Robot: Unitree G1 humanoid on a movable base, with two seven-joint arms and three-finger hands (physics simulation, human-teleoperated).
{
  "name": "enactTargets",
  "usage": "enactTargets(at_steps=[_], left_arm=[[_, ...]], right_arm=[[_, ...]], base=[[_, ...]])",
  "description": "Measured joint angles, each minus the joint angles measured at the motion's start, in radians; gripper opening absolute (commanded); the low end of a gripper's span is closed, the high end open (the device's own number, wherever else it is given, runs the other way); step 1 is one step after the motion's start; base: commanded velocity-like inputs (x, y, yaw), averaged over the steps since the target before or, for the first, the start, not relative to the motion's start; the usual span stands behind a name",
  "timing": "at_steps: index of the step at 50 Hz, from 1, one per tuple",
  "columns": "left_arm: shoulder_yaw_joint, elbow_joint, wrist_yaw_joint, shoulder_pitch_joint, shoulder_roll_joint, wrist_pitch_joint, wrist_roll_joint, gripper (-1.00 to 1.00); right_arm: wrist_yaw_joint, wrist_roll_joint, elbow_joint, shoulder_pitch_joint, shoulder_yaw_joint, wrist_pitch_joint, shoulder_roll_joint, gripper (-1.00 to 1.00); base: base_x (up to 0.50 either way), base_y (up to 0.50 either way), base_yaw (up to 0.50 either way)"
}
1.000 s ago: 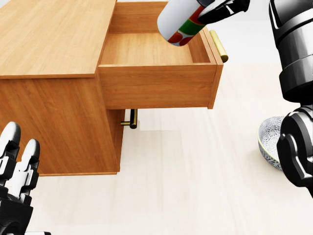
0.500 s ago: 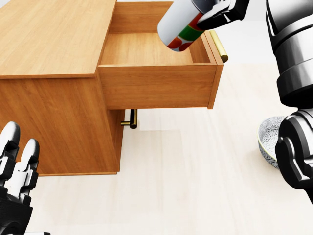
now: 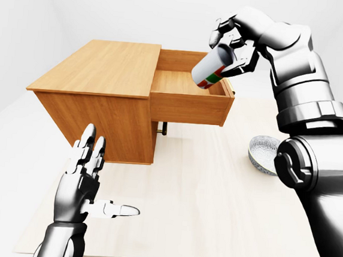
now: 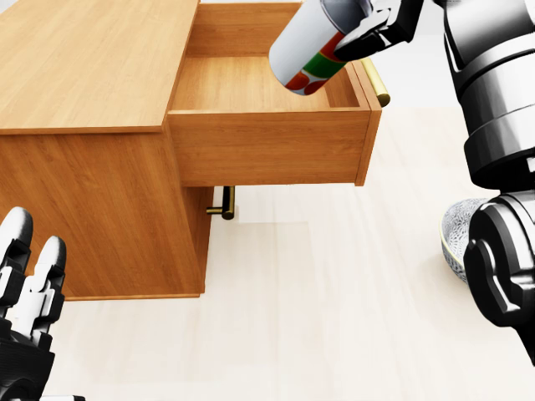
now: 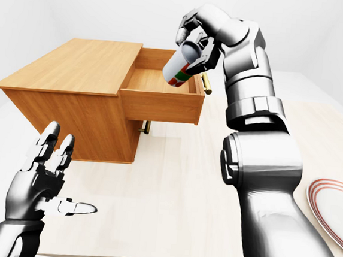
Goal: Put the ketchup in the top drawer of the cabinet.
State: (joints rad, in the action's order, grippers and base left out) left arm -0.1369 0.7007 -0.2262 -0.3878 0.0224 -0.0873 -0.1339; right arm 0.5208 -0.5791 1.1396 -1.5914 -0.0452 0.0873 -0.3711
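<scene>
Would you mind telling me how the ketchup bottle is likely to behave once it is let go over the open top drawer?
The ketchup bottle looks like a rigid, smooth cylinder, so it would probably keep its shape but may slip. It hangs tilted in the right robot hand, so it will likely land on its side in the top drawer and may roll until a drawer wall stops it.

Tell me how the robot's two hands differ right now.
The right hand is raised over the open top drawer, fingers shut round the tilted ketchup bottle. The left hand is low over the table, fingers spread and holding nothing. Both are metallic five-finger hands.
</scene>
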Motion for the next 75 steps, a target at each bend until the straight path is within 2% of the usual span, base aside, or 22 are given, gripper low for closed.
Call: enactTargets(at_steps=[45,46,47,48,75], left_arm=[[0.003,-0.004,0.000,0.000,0.000,0.000,0.003,1.00],[0.004,-0.005,0.000,0.000,0.000,0.000,0.004,1.00],[0.005,-0.005,0.000,0.001,0.000,0.000,0.004,1.00],[0.005,-0.005,0.001,0.000,0.000,0.000,0.005,1.00],[0.006,-0.014,0.006,0.007,-0.002,0.000,0.006,1.00]], right_arm=[[-0.015,-0.027,0.007,0.035,0.007,0.000,0.031,-1.00],[-0.015,-0.028,0.007,0.035,0.007,0.000,0.030,-0.33],[-0.014,-0.029,0.006,0.035,0.007,0.000,0.030,-0.11],[-0.012,-0.029,0.006,0.035,0.007,0.000,0.029,1.00],[0.002,-0.051,-0.006,0.011,0.001,0.000,0.010,1.00]], base=[[0.00,0.00,0.00],[0.00,0.00,0.00],[0.00,0.00,0.00],[0.00,0.00,0.00],[0.00,0.00,0.00]])
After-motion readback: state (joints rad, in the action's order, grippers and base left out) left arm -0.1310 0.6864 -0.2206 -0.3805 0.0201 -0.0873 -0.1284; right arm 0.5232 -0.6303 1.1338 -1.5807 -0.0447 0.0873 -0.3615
